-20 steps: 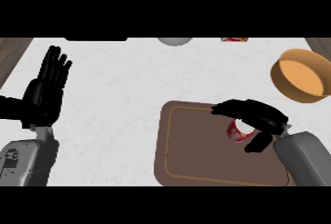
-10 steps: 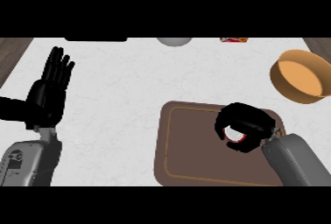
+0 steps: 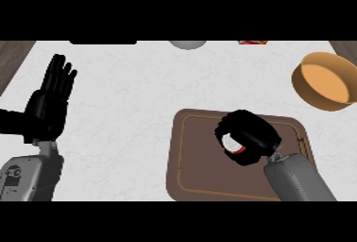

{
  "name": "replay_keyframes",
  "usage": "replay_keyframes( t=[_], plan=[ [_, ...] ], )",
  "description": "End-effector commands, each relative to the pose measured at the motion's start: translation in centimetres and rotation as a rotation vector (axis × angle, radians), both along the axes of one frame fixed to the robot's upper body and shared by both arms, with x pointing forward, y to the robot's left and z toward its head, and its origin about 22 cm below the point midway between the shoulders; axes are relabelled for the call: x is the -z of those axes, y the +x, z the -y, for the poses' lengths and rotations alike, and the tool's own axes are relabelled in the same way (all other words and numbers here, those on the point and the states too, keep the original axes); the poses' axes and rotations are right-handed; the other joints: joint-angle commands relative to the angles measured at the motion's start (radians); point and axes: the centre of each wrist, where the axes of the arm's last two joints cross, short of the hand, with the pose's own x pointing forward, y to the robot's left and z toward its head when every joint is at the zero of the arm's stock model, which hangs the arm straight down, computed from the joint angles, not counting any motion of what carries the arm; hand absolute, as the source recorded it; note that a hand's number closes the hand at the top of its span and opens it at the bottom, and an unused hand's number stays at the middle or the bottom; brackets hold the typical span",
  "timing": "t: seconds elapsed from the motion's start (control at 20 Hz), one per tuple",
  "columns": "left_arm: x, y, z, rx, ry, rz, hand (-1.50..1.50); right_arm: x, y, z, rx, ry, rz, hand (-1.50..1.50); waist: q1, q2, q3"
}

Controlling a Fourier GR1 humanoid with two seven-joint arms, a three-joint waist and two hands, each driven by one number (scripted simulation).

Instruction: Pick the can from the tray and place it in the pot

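A brown tray lies on the white counter at the lower right. Over its middle, my right hand is curled round the can; only a small white and red patch of the can shows between the fingers. The orange pot stands at the right edge, beyond the tray and apart from the hand. My left hand rests open at the left, fingers straight and pointing up, holding nothing.
A grey round object and a small red item sit at the counter's far edge. A dark wooden strip borders the counter on the left.
My right hand has shifted left over the tray and closed further round the can, hiding more of it. The left hand has stayed in place.
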Motion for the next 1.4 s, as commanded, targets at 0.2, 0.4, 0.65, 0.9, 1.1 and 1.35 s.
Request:
replay_keyframes(
  t=[0.2,0.4,0.65,0.9,1.1,1.35],
  plan=[
    [-0.4,0.4,0.4,0.013,-0.013,0.0,0.0,-4.1,-1.3,-10.3,0.411,0.006,0.032,1.5,0.019,-0.001,0.001],
    [-0.4,0.7,0.3,0.0,-0.002,0.013,0.0,-9.1,-0.8,-10.9,0.618,0.132,0.187,1.5,0.007,-0.001,0.002],
    [-0.3,-0.2,0.2,-0.006,-0.003,0.015,0.0,-14.6,-1.4,-10.1,0.828,0.224,0.356,1.5,-0.002,-0.004,0.002],
    [-1.0,0.4,0.7,-0.004,-0.005,0.002,0.0,-17.7,-0.3,-6.5,0.987,0.268,0.555,1.5,-0.006,0.002,0.003],
    [-0.1,-0.3,1.5,0.004,-0.014,0.007,0.0,-20.6,-0.5,-2.5,1.074,0.333,0.579,1.5,-0.003,0.003,0.003],
    [0.4,-1.0,-0.2,0.016,-0.004,0.002,0.0,-20.5,0.7,5.7,1.155,0.273,0.549,1.5,0.0,0.005,0.003]
  ],
)
